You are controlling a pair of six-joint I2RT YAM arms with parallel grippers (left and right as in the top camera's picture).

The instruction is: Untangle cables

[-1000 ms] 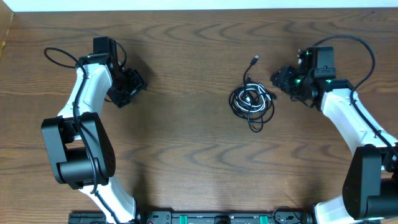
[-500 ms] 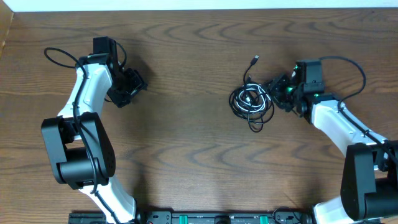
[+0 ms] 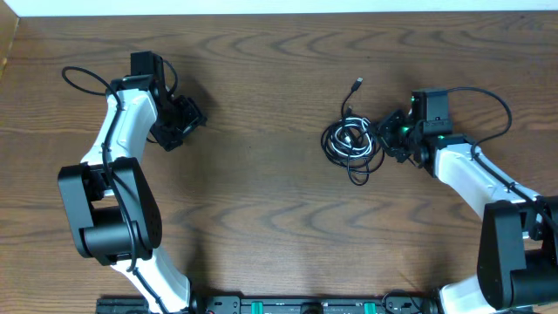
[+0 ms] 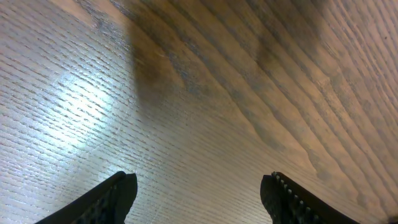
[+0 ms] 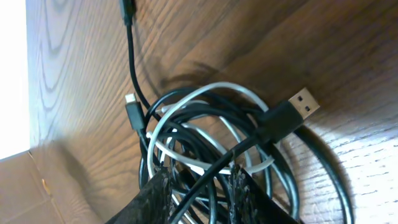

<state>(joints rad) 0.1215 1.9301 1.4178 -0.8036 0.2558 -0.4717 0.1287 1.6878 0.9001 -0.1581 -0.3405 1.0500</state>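
The cables [image 3: 353, 142] lie in a loose coil on the desk [image 3: 261, 201], right of centre, with one black end trailing off toward the far edge and ending in a small plug [image 3: 357, 85]. The right fingers [image 3: 386, 133] sit at the coil's right edge, touching it. From the right wrist, these fingers [image 5: 160, 196] straddle several black strands of the coil [image 5: 211, 143] and stand a narrow way apart; whether they actually pinch the strands cannot be told. A white cord [image 5: 205, 90] loops through the black ones, and a flat metal plug [image 5: 303, 101] rests on top of the coil. The left fingers [image 3: 186, 118] are well apart from the cables on the other side of the desk. They [image 4: 115, 196] are spread wide over bare wood and hold nothing.
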